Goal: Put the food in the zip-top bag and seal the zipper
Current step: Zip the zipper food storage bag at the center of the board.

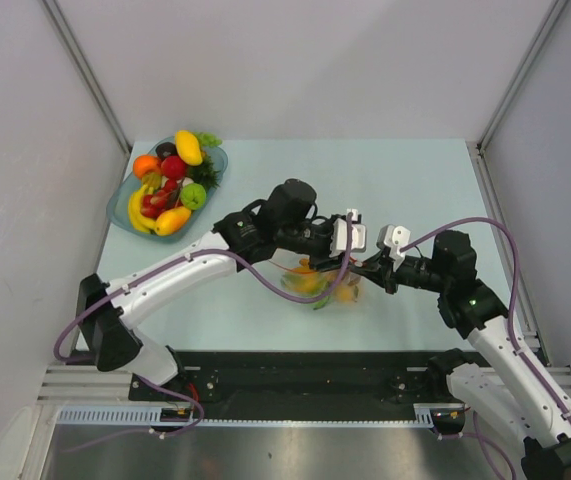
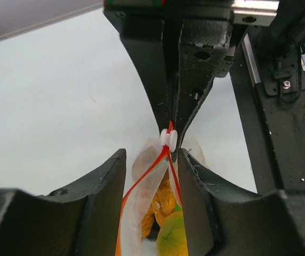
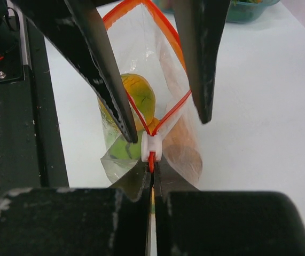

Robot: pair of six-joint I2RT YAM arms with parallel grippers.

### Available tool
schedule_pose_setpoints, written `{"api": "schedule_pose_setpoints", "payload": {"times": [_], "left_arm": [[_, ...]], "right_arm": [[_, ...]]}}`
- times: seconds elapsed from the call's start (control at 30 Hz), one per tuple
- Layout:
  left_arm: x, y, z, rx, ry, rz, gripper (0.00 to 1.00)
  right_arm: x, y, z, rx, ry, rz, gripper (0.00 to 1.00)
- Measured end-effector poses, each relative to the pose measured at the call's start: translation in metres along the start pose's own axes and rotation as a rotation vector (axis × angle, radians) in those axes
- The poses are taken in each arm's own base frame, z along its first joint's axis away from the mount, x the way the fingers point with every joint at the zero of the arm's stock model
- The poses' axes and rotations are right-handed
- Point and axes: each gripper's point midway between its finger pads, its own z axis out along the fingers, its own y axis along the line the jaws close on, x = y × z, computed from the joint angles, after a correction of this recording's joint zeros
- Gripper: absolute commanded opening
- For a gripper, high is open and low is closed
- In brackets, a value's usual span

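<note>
Overhead, a pale blue table (image 1: 415, 180) fills the scene, with both arms reaching in from the near edge to meet at its middle. A translucent bluish dish (image 1: 115, 208) at the far left corner holds toy fruit (image 1: 170, 185): bananas and yellow, red, orange and green pieces. Between the arms, towards the near edge, sits the zip-top bag (image 3: 163, 64), its mouth partly gaping. Inside lies the food (image 3: 137, 96): a yellow-green fruit, an orange piece and a green one. The left gripper (image 3: 168, 128) has its fingers spread, one on each side of the bag's top, just beside the plastic. The right gripper (image 3: 152, 170) has its fingers pressed together on the zipper (image 3: 173, 113), pinching the red-orange strip at the bag's right end. A small white slider (image 3: 152, 146) sits on the strip just ahead of that pinch, where the two open halves of the zipper come together.
</note>
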Motion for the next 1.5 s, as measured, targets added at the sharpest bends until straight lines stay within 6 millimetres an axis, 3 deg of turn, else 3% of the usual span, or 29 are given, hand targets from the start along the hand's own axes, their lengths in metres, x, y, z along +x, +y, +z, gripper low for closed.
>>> {"api": "schedule_pose_setpoints", "payload": {"times": [0.1, 0.3, 0.43, 0.53, 0.77, 1.03, 1.23, 1.5], "left_arm": [[0.006, -0.004, 0.006, 0.025, 0.017, -0.004, 0.45], [0.001, -0.008, 0.011, 0.046, 0.014, 0.012, 0.29], [0.001, -0.011, 0.011, 0.064, 0.012, 0.005, 0.07], [0.003, -0.012, 0.011, 0.068, 0.019, 0.001, 0.02], [0.009, -0.009, 0.007, 0.066, 0.029, -0.014, 0.00], [0.035, -0.004, -0.010, 0.036, 0.068, -0.032, 0.01], [0.060, 0.005, -0.035, -0.019, 0.133, -0.062, 0.01], [0.100, 0.013, -0.083, -0.119, 0.240, -0.107, 0.01]], "right_arm": [[-0.001, 0.000, 0.000, -0.001, -0.002, -0.003, 0.00], [-0.002, 0.001, 0.001, -0.004, -0.008, -0.010, 0.00], [-0.003, 0.001, 0.001, -0.002, -0.009, -0.013, 0.00], [-0.003, 0.000, 0.001, 0.001, -0.008, -0.012, 0.00], [-0.001, 0.000, -0.001, 0.012, -0.011, -0.016, 0.00], [-0.001, -0.007, -0.005, 0.034, -0.018, 0.006, 0.00], [-0.003, -0.017, -0.012, 0.063, -0.035, 0.019, 0.00], [-0.004, -0.026, -0.020, 0.101, -0.040, 0.016, 0.00]]}}
